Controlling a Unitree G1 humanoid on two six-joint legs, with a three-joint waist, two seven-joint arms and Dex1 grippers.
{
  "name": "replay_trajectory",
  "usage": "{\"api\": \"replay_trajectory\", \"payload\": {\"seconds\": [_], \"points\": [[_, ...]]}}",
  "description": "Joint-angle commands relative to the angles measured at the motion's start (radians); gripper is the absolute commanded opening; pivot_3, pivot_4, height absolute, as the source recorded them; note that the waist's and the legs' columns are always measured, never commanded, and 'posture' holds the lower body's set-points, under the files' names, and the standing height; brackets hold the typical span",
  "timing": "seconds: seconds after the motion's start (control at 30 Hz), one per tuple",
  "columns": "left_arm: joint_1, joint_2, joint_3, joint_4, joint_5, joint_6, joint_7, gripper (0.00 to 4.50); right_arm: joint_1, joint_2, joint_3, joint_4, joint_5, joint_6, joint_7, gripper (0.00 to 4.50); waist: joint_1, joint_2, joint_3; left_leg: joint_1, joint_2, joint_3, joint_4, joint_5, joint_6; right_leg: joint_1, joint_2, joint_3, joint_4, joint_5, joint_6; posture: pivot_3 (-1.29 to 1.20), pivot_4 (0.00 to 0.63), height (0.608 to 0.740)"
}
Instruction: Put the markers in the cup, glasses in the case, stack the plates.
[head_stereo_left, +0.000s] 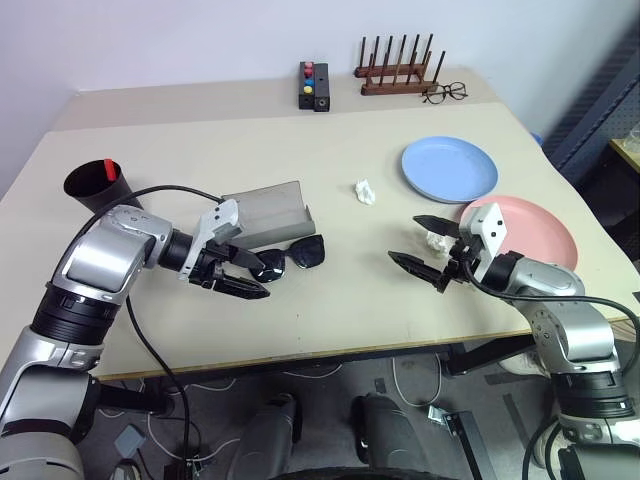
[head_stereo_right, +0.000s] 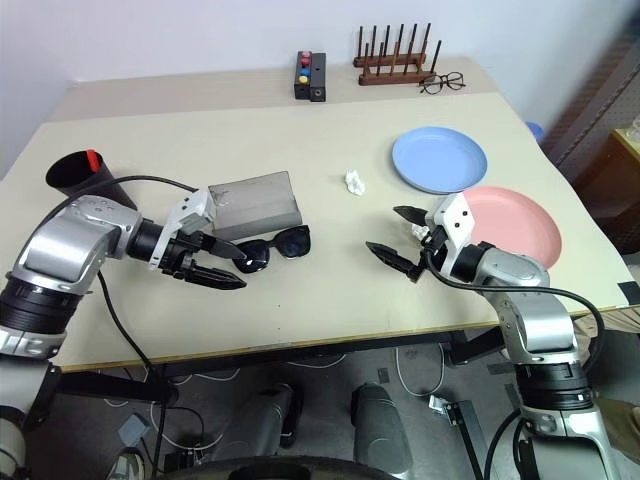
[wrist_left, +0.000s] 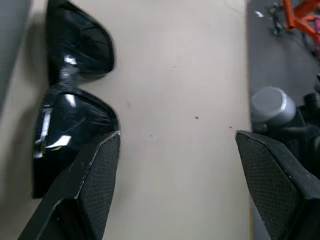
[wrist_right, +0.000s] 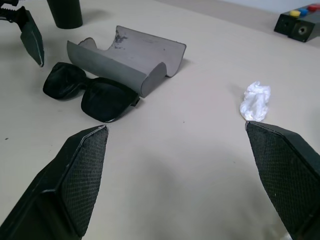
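glasses (head_stereo_left: 291, 258): judged light, rigid, glossy-slippery, lenses scratch-prone; grasp at bridge or frame rim | thick black frame, dark lenses | on table (head_stereo_left: 330, 310) against open grey case (head_stereo_left: 264, 215) | left gripper (head_stereo_left: 240, 271) jaws apart, empty, just beside | right gripper (head_stereo_left: 428, 246) spread, empty, well apart

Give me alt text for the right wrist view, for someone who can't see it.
Black sunglasses lie on a beige table against an open grey case, framed by the open right end effector. A crumpled white scrap lies apart to one side.
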Motion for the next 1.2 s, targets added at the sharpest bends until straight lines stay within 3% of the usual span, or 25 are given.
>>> {"api": "replay_trajectory", "payload": {"seconds": [0.03, 0.67, 0.8, 1.2], "points": [[-0.018, 0.01, 0.025, -0.006, -0.024, -0.009, 0.016, 3.73, 0.006, 0.006, -0.026, -0.054, 0.019, -0.008, -0.013, 4.5, 0.0, 0.0, 0.0, 0.0, 0.0, 0.0, 0.0, 0.0, 0.0, 0.0, 0.0, 0.0, 0.0, 0.0, 0.0, 0.0, 0.15, 0.74], [0.034, -0.057, 0.013, 0.045, 0.009, -0.111, 0.218, 3.73, 0.01, 0.012, -0.03, -0.063, 0.02, -0.015, -0.043, 4.5, 0.0, 0.0, 0.0, 0.0, 0.0, 0.0, 0.0, 0.0, 0.0, 0.0, -0.002, 0.0, 0.0, 0.0, 0.0, 0.0, 0.15, 0.74], [0.025, -0.067, 0.009, 0.056, 0.02, -0.121, 0.234, 2.45, 0.022, 0.008, -0.038, -0.055, 0.02, -0.029, -0.033, 4.5, 0.001, 0.0, 0.0, 0.0, 0.0, 0.0, 0.0, 0.0, 0.0, 0.0, -0.003, 0.0, -0.001, 0.0, 0.0, 0.0, 0.15, 0.74], [-0.038, -0.104, -0.014, 0.115, 0.038, -0.124, 0.256, 2.45, 0.034, 0.016, -0.04, -0.014, 0.008, -0.072, -0.02, 4.5, 0.002, 0.0, 0.0, 0.0, 0.0, 0.0, 0.0, 0.0, 0.0, 0.0, -0.003, 0.0, -0.001, 0.0, 0.0, 0.0, 0.15, 0.74]]}}
